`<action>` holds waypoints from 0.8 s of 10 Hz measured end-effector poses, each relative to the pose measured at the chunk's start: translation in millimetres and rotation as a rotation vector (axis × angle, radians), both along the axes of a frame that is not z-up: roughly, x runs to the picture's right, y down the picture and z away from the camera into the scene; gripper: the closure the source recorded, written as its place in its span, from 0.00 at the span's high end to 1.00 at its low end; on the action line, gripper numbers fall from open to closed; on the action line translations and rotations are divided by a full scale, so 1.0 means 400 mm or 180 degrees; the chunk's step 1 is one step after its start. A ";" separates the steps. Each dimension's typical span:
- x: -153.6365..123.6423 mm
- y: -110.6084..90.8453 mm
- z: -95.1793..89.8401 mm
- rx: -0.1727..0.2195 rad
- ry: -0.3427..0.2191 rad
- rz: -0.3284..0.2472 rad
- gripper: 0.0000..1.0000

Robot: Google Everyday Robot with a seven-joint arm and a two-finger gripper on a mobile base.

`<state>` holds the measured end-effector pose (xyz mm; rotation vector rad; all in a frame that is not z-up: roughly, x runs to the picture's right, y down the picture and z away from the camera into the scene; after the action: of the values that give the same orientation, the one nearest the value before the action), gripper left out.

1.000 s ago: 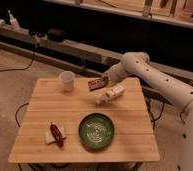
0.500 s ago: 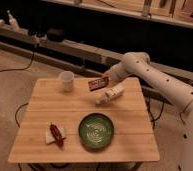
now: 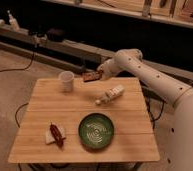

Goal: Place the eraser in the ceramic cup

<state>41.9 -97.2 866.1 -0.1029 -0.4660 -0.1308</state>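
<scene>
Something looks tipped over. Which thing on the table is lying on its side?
The white bottle; the cup and green bowl stand upright. The hand, shut on the eraser, is behind the bottle, near the cup.

End effector point(image 3: 101, 75) sits over the table's point(image 3: 45, 102) far edge, just right of the ceramic cup point(image 3: 66, 80), clamped on the eraser point(image 3: 91, 76). The eraser's right end is hidden in the grip and its face markings are too small to tell. Cup's inside can't be made out. Robot body point(image 3: 189, 131) is cut off by the right and bottom edges. Table legs are cut off at the bottom. White bottle point(image 3: 111, 94) label unreadable. White piece point(image 3: 49, 138) is partly hidden under the chili pepper point(image 3: 56, 134). Shelf items point(image 3: 155, 6) are cut off at the top.
</scene>
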 end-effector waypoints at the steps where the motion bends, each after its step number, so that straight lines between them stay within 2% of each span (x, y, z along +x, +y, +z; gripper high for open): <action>1: -0.022 -0.010 0.009 0.0038 -0.0024 0.0024 0.00; 4: -0.081 -0.015 0.032 0.0060 -0.0129 0.0070 0.00; 8: -0.126 -0.055 0.064 0.0057 -0.0253 0.0152 0.00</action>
<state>-8.5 -119.2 891.6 -0.0693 -0.5460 -0.0923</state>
